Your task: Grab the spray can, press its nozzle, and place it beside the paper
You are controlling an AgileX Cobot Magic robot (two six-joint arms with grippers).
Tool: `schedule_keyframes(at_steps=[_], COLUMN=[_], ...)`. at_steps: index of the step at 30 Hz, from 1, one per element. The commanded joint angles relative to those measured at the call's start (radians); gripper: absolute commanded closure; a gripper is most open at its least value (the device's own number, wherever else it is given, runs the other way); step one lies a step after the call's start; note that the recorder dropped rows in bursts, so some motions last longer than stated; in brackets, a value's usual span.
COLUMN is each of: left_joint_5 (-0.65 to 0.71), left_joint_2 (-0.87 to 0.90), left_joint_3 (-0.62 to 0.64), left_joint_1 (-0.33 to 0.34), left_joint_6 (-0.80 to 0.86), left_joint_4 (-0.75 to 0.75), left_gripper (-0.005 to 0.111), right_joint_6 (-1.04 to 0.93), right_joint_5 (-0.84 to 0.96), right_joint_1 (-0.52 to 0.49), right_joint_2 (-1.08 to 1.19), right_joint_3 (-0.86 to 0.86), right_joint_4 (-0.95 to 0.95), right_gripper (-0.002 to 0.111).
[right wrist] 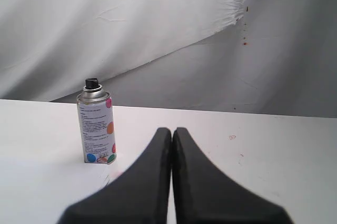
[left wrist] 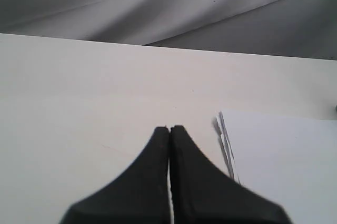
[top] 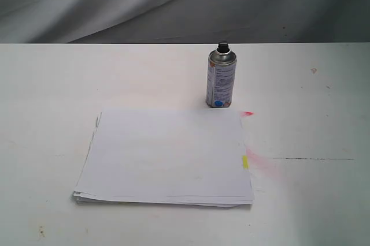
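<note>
Two items on bench (top: 46, 84) | left end effector (left wrist: 169, 128) clenched, empty, paper (top: 165, 153) edge near it, apart | spray can (top: 221, 78) upright toward far edge, just beyond paper's far right corner, nozzle (top: 222, 45) up | right end effector (right wrist: 172, 129) clenched, empty, spray can ahead, apart
</note>
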Motion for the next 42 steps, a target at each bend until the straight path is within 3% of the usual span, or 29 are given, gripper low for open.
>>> schedule_keyframes(at_steps=[1, 35, 42], left_joint_5=[-0.005, -0.005, -0.005], left_joint_2=[-0.002, -0.002, -0.002], left_joint_3=[0.005, 0.005, 0.005], left_joint_1=[-0.002, -0.002, -0.002], left_joint_6=[0.002, 0.002, 0.002], left_joint_4=[-0.007, -0.007, -0.007], left_gripper=[0.107, 0.107, 0.107], right_joint_6=[0.003, 0.003, 0.003], right_joint_5=[0.004, 0.037, 0.180], right_joint_1=[-0.002, -0.002, -0.002], right_joint_2=[-0.003, -0.003, 0.093], right_joint_3=[0.004, 0.002, -0.202], right_joint_4=[-0.006, 0.065, 0.065], right_gripper=[0.108, 0.108, 0.108])
